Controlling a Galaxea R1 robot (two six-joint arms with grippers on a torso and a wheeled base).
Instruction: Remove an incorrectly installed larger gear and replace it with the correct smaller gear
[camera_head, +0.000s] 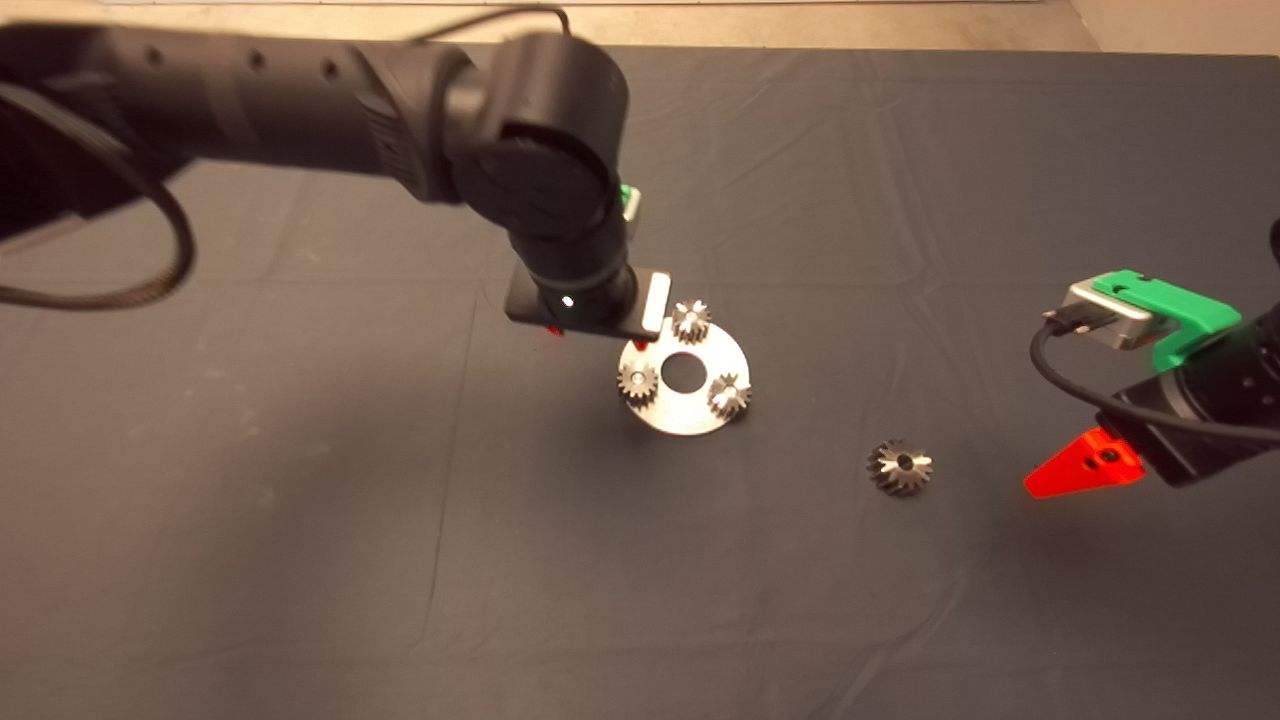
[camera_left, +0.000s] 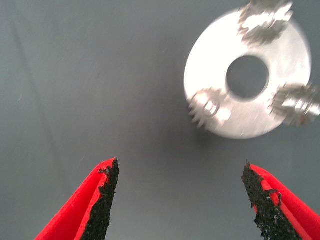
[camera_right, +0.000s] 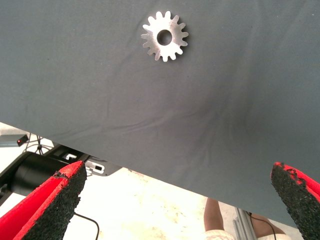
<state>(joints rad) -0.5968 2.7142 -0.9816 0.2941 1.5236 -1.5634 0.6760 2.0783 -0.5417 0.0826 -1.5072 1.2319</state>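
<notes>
Spread wide, the left gripper (camera_left: 180, 200) hovers beside the silver disc (camera_head: 700, 412) at frame centre carrying three small gears, perhaps including the smaller gear (camera_head: 637, 380), while the larger gear (camera_head: 900, 467) lies lower right near the open right gripper (camera_right: 180, 200).

Silver disc (camera_head: 684, 412) flat on the dark mat (camera_head: 300, 500) — three small gears (camera_head: 690, 321) up on it.

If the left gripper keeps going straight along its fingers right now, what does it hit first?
Probably bare mat. The open left gripper points down beside the silver disc, whose three small gears lie off to one side; depth is unclear.
</notes>
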